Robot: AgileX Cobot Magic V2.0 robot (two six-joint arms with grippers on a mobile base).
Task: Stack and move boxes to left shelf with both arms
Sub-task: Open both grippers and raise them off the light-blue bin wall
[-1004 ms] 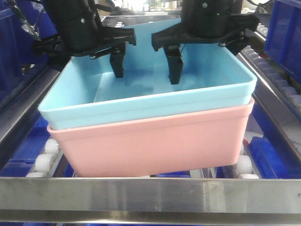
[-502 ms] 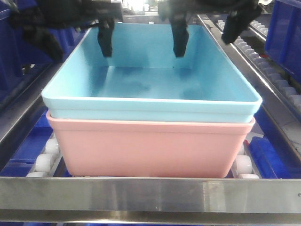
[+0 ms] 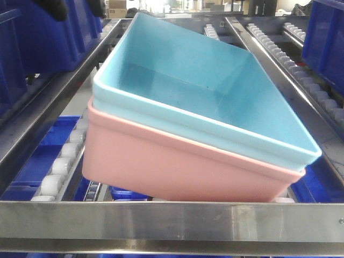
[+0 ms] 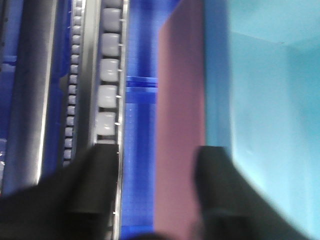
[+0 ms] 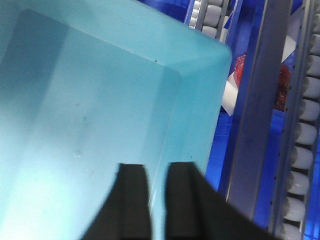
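The sky-blue box (image 3: pixel 183 80) sits nested in the salmon-pink box (image 3: pixel 177 166). The stack lies skewed on the left shelf's white rollers (image 3: pixel 54 183), its right corner nearest the camera. In the left wrist view my left gripper (image 4: pixel 155 185) is open wide above the pink box's wall (image 4: pixel 180 115). One finger is over the roller rail (image 4: pixel 107 100) and the other over the blue box's rim (image 4: pixel 217 90). My right gripper (image 5: pixel 157 200) hovers above the blue box's inside (image 5: pixel 100 115), fingers nearly together and holding nothing. Only black parts (image 3: pixel 54 6) of my left gripper show at the front view's top edge.
Dark blue storage bins stand at the left (image 3: pixel 37 37) and right (image 3: pixel 325 37). A steel bar (image 3: pixel 172 220) crosses the lane's near end. Grey rails and another roller lane (image 3: pixel 301 59) run along the right. More blue bins lie below the rack (image 3: pixel 43 150).
Both grippers have lifted out of the blue box and the right one has left the front view. The stacked boxes have swung askew on the rollers. The right gripper's fingers have come together.
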